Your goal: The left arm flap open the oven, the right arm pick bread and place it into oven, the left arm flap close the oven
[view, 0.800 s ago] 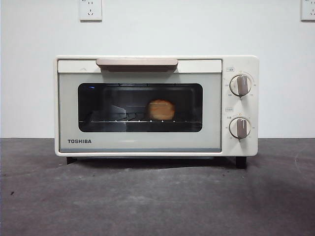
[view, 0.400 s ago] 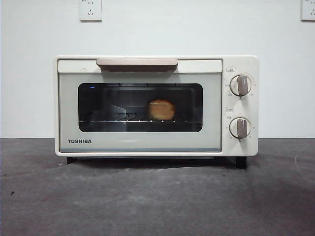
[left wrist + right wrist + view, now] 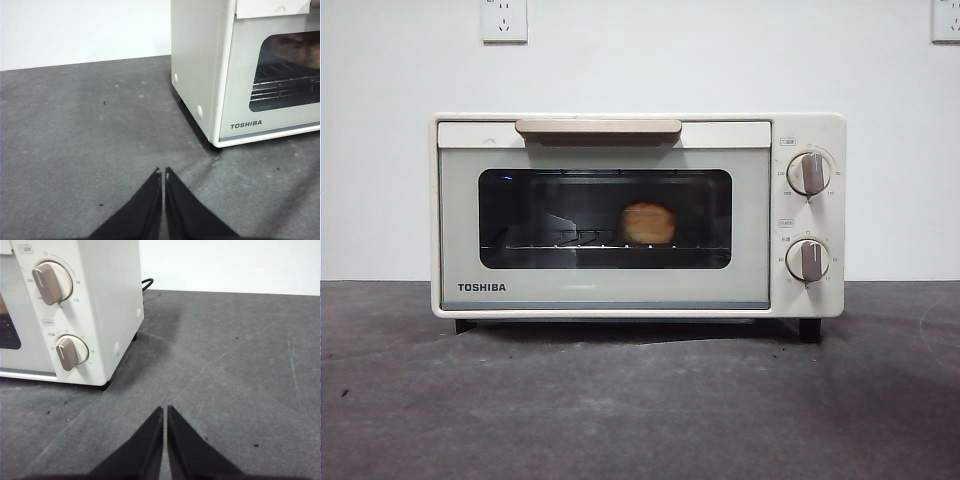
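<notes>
Oven: You see the cream toaster oven standing square on the dark counter, its glass door shut flush against the front, the tan handle up along the top edge. That is how a finished job looks from the front.

Bread: The golden loaf sits on the wire rack behind the glass, a little toward the knob side of the window, rounded end facing you. It rests level, so the rack carries it and nothing else needs to.

Left gripper: Your left gripper hangs low over bare counter, off the corner of the oven by the brand name and well apart from the door. Its fingers are pressed together and hold nothing. That is a resting pose, clear of the handle.

Right gripper: Your right gripper hovers over the counter on the knob side, apart from the oven's side wall. Its fingers are pressed together too, empty. The two knobs show near it, untouched as far as you can tell.

Front view: Neither arm shows here, which fits both being drawn back to wait.

Progress: Judged from how things lie, all three steps look done: bread inside, door closed.

Next: Likely nothing is left but to keep both arms parked clear of the oven.
</notes>
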